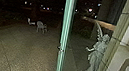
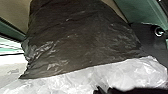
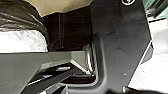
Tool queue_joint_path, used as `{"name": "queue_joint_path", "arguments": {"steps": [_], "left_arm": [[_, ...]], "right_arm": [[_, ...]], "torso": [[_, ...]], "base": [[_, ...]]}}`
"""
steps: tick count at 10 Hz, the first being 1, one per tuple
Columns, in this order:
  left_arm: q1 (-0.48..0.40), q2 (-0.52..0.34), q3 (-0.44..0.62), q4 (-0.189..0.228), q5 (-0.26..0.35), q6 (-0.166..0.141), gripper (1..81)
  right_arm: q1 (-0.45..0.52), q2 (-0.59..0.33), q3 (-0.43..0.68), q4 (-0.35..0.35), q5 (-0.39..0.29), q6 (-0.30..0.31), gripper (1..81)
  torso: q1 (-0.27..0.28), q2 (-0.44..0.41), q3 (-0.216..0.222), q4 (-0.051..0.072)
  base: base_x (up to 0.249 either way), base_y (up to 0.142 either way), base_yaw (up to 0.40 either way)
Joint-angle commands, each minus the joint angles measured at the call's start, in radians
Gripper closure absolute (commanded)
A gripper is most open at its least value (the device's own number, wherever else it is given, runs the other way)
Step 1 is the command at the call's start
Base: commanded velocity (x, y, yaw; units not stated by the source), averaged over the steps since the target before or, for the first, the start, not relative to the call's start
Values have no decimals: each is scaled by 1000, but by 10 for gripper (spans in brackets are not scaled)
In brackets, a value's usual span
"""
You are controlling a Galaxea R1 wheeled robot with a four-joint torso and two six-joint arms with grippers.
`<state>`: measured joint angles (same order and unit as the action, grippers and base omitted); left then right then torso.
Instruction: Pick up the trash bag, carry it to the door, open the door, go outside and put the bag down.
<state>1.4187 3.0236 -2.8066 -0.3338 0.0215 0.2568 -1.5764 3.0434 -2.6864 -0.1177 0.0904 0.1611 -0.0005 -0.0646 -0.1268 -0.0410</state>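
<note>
A black trash bag (image 2: 82, 37) looms large in the left wrist view, crinkled and shiny, with a whitish translucent plastic part (image 2: 120, 72) along its lower border. Part of the same dark bag (image 3: 18, 15) and its pale plastic (image 3: 22, 41) appear in the right wrist view, beside the robot's dark plate. Whether either gripper holds the bag cannot be made out. In the head view a green-edged glass door panel (image 1: 67, 21) stands upright near the middle, with a small metal fitting on its edge.
Outside it is dark. Paving (image 1: 14, 53) spreads to the left of the glass edge, with a light chair (image 1: 41, 27) farther off and another pale seat (image 1: 31, 22) near it. A winged statue (image 1: 97, 54) stands to the right, near a beige frame post (image 1: 117, 34).
</note>
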Motion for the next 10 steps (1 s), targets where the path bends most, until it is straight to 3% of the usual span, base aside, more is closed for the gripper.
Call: {"name": "queue_joint_path", "arguments": {"steps": [1,10], "left_arm": [[-56,-3,-4,-2,58,2,811],[-57,-4,-4,-2,58,2,811]], "right_arm": [[40,2,7,3,-49,-2,10],[41,5,5,0,-49,-3,10]], "torso": [[1,0,0,0],[1,1,-1,0]], "base": [[88,0,0],[87,0,0]]}}
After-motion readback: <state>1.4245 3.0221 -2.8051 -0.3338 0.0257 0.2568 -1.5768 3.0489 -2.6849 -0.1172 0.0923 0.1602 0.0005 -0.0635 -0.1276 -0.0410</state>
